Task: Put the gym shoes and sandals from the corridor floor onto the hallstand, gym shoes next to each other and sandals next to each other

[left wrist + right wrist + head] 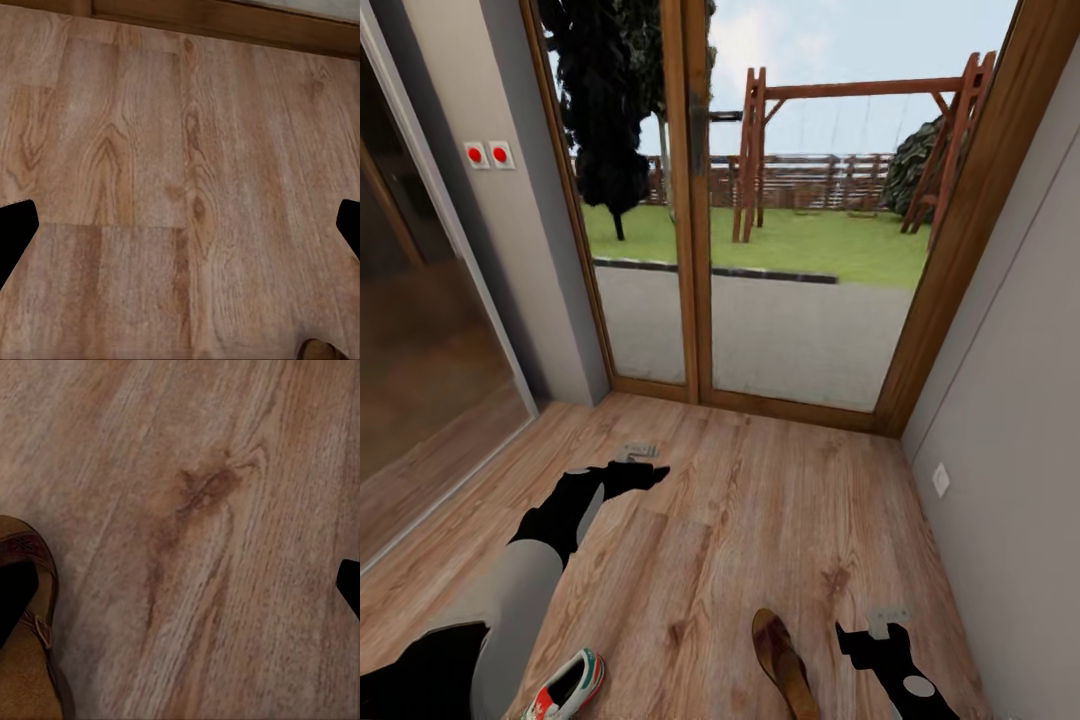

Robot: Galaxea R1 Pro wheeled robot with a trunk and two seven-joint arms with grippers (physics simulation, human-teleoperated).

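Note:
One brown sandal [785,665] lies on the corridor floor [760,500] near the bottom of the head view. My right gripper [885,618] hangs open just to its right. In the right wrist view the sandal [30,675] lies beside one finger of that open gripper [180,585], outside the gap between the fingers. A white gym shoe [565,690] with green and red trim lies at the lower left, beside my left forearm. My left gripper [635,455] is open farther ahead over bare planks [180,150], with nothing between its fingers. The hallstand is out of view.
A wood-framed glass door [700,250] closes the corridor ahead, with a garden behind it. A mirrored sliding door [420,350] runs along the left. A grey wall [1010,400] with a socket [941,480] stands on the right.

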